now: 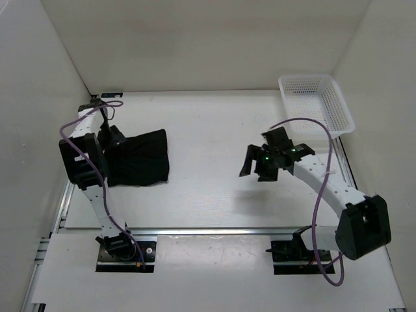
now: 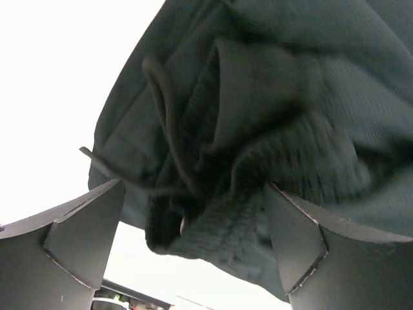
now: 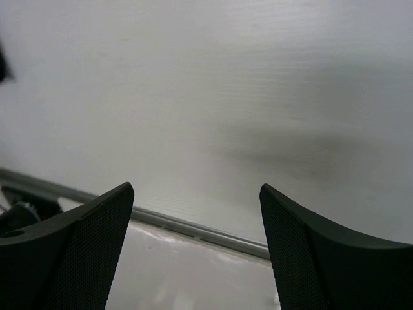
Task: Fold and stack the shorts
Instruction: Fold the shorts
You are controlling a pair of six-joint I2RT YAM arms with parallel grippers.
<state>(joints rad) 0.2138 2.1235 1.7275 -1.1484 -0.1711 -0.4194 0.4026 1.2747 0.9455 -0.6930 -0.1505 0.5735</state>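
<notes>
The black shorts (image 1: 142, 158) lie folded in a bundle on the left of the white table. My left gripper (image 1: 117, 139) is at their left edge. In the left wrist view its jaws stand wide open (image 2: 193, 242), with the bunched waistband of the shorts (image 2: 271, 110) and the thin drawstring (image 2: 164, 110) hanging between them; the right finger (image 2: 300, 239) lies against the fabric. My right gripper (image 1: 255, 166) hovers over bare table right of centre, well away from the shorts. It is open (image 3: 197, 248) with nothing between its fingers.
A white mesh basket (image 1: 338, 107) sits at the back right corner. White walls close in the table on the left, back and right. A metal rail (image 1: 214, 230) runs along the near edge by the arm bases.
</notes>
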